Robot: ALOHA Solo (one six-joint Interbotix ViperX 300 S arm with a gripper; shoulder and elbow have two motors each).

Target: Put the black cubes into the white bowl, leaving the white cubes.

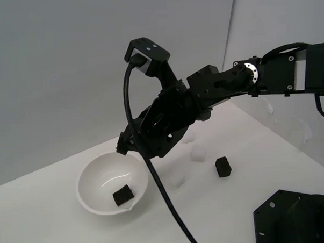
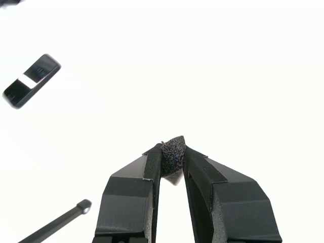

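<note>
White bowl (image 1: 89,191) first, one black cube (image 1: 123,195) already in it, my gripper (image 2: 172,159) at its far rim pinching a second black cube (image 2: 173,156), so I should move inward over the hollow before releasing.

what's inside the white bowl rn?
One black cube lies inside the white bowl, near the front wall. The gripper holds a second black cube above the rim, not yet dropped. The arm covers part of the far rim; the visible interior holds nothing else.
</note>
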